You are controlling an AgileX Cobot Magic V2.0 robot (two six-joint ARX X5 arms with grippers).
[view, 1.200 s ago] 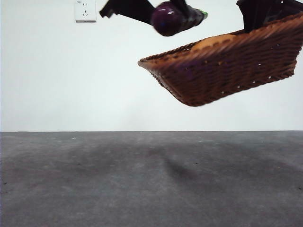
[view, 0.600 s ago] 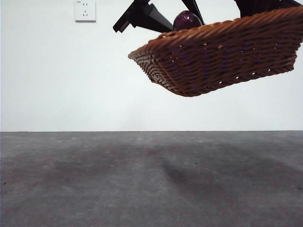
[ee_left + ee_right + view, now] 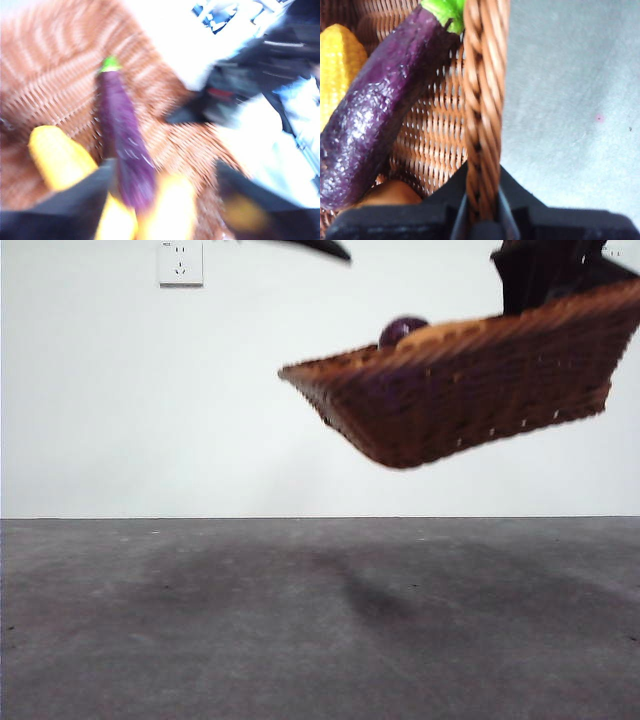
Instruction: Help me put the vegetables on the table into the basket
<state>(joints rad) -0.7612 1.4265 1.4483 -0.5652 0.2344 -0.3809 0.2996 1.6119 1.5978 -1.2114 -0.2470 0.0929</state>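
Woven brown basket (image 3: pixel 470 390) hangs tilted, well above grey table (image 3: pixel 320 620), right hand (image 3: pixel 482 220) pinching braided rim. Inside: long purple eggplant (image 3: pixel 375 115) with green cap, bumpy yellow corn (image 3: pixel 337 65), tan potato (image 3: pixel 390 194). Left hand (image 3: pixel 165 200) spread above them.

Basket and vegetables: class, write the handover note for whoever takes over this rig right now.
Right end effector: shut on the basket rim, holding it tilted in the air above the table.
Left end effector: open over the basket, holding nothing.
In the basket: purple eggplant, yellow corn, potato.
Done: the front view shows no vegetable on the table.
Left: probably just setting the basket down.
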